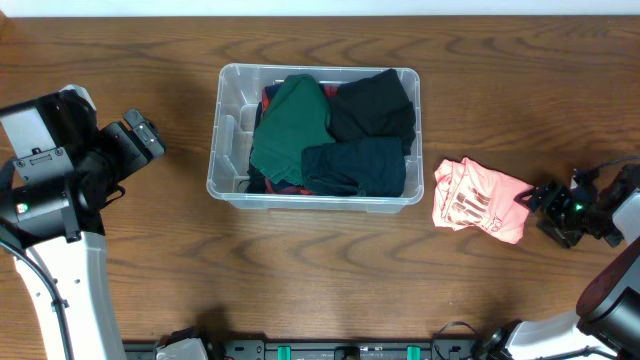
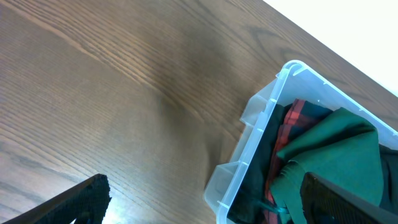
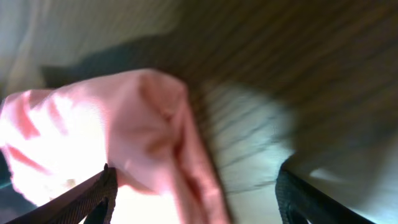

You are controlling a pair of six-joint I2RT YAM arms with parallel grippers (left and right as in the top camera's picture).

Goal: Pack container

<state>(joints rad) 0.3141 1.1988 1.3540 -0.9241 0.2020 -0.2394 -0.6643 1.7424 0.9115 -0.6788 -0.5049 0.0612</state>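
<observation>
The clear plastic container (image 1: 228,76) stands mid-table, filled with folded clothes: a green garment (image 1: 290,125), a black one (image 1: 372,105) and a dark teal one (image 1: 355,165). A pink garment (image 1: 478,200) lies on the table to the container's right. My right gripper (image 1: 535,198) is low at its right edge. In the right wrist view the pink garment (image 3: 124,124) lies partly between the fingers of the right gripper (image 3: 196,193), which are spread wide. My left gripper (image 1: 150,135) hovers left of the container, open and empty. In its wrist view the left gripper (image 2: 205,199) faces the container's corner (image 2: 261,118).
Bare wood-grain table (image 1: 330,270) surrounds the container. A red plaid cloth (image 2: 292,124) shows under the green garment. The arm bases stand at the near left (image 1: 60,260) and near right (image 1: 610,300) corners.
</observation>
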